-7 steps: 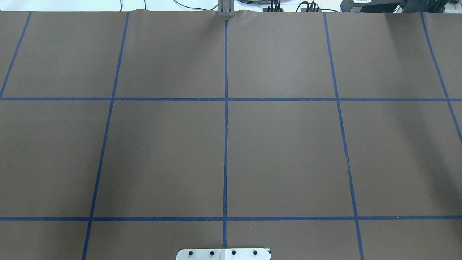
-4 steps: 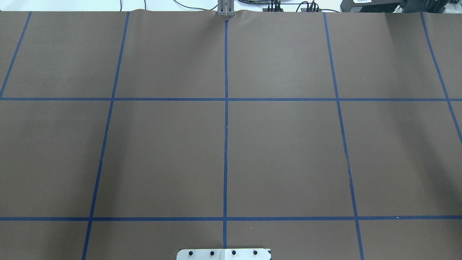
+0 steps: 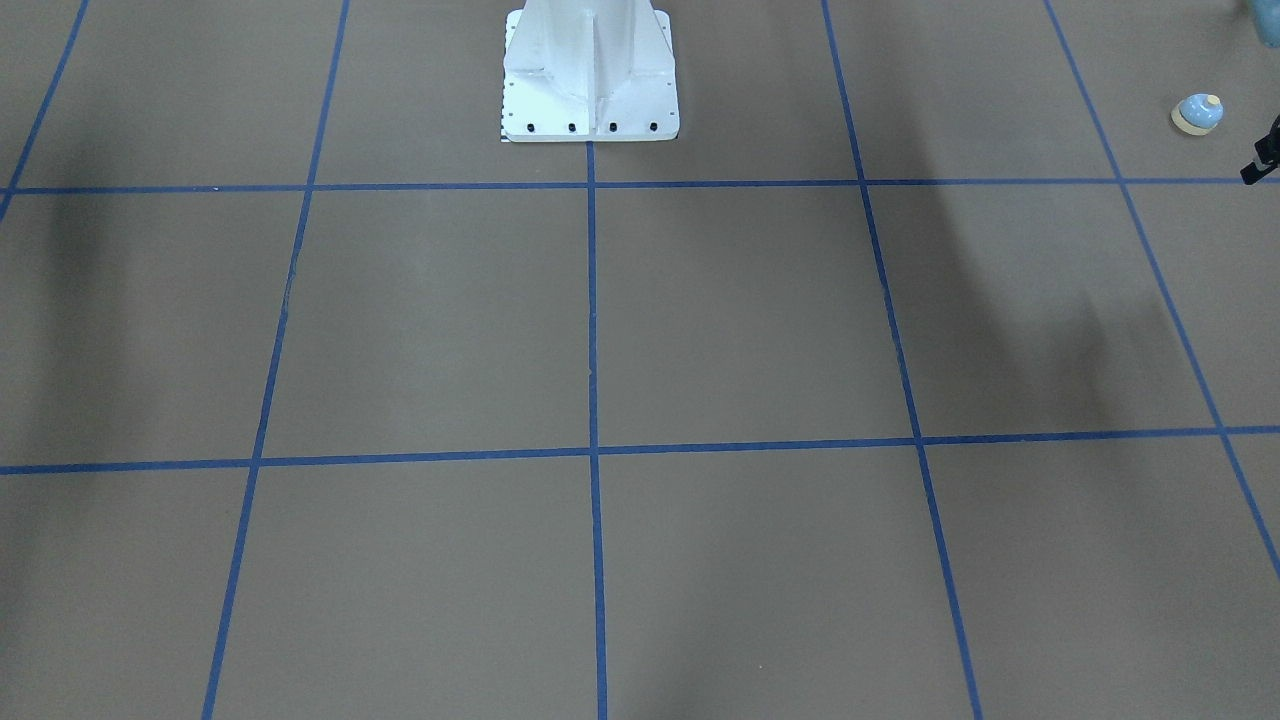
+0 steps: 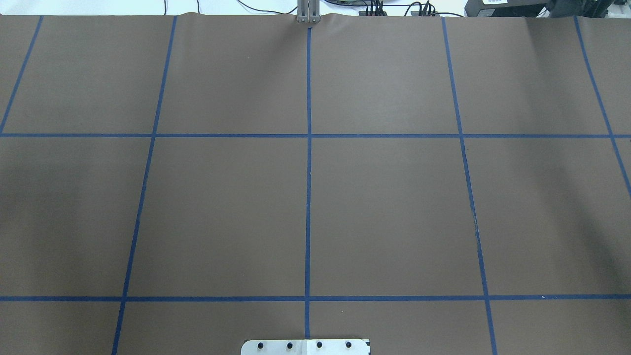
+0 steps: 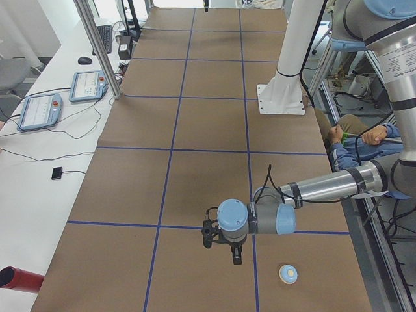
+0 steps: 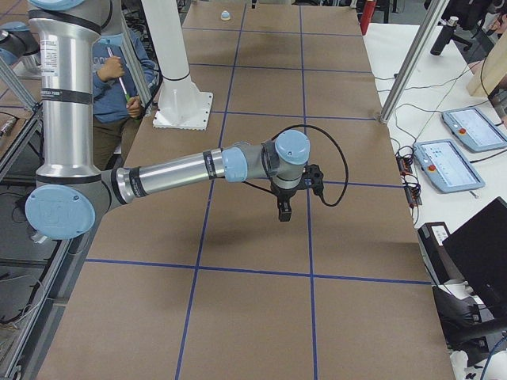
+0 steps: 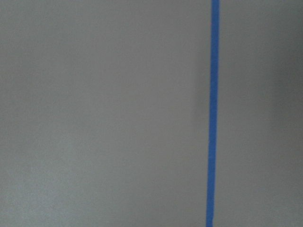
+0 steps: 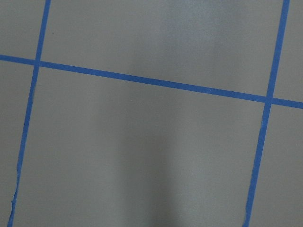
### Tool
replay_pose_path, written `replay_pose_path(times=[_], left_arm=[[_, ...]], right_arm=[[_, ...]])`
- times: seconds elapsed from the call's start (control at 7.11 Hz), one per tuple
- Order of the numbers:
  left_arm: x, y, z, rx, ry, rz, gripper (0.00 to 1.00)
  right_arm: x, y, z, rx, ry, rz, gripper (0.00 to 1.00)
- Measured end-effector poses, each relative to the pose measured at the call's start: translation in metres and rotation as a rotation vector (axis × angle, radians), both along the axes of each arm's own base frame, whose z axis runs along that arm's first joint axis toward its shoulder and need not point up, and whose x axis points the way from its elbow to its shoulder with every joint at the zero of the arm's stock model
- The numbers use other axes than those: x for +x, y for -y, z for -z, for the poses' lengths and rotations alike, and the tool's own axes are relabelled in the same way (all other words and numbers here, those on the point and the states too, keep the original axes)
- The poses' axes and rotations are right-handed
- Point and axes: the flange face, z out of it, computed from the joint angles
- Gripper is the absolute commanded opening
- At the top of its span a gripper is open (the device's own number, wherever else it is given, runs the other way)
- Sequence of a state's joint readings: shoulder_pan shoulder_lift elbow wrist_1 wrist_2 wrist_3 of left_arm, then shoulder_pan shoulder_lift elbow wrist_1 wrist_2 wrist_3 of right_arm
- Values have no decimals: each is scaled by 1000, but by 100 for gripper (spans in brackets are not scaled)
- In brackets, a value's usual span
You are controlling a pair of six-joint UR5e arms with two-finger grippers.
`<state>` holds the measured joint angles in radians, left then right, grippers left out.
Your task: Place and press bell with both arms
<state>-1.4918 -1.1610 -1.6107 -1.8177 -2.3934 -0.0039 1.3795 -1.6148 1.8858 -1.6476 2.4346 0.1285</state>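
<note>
The bell [image 3: 1197, 114], light-blue dome on a cream base, stands upright on the brown table near the robot's far left end. It also shows in the exterior left view [image 5: 288, 273] and, tiny, in the exterior right view [image 6: 226, 14]. My left gripper [image 5: 237, 255] points down above the table, a little beside the bell and apart from it. Only a black sliver of it [image 3: 1262, 160] shows in the front view, so I cannot tell whether it is open or shut. My right gripper [image 6: 283, 212] points down above the table's right half, far from the bell. I cannot tell its state either.
The white pedestal [image 3: 590, 80] stands bolted at the table's robot-side edge, middle. A seated person [image 5: 354, 140] is behind that edge. Teach pendants [image 6: 467, 127] and cables lie on the white side bench. A metal post [image 5: 97, 45] stands at the table's far edge.
</note>
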Motion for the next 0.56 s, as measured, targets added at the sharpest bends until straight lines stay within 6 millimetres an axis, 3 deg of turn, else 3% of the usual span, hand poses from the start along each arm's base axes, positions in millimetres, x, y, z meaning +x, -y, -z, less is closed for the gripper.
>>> replay_pose_path(times=[0.28,0.56], left_arm=[[-4,-57,-41,-3,-17,-105,100],[-6,-93,-66,-20,-32,-169,100]], right_arm=[[-22,-1,13,-30,3,0,100],[-30,-3,21,-25,7,9,100]])
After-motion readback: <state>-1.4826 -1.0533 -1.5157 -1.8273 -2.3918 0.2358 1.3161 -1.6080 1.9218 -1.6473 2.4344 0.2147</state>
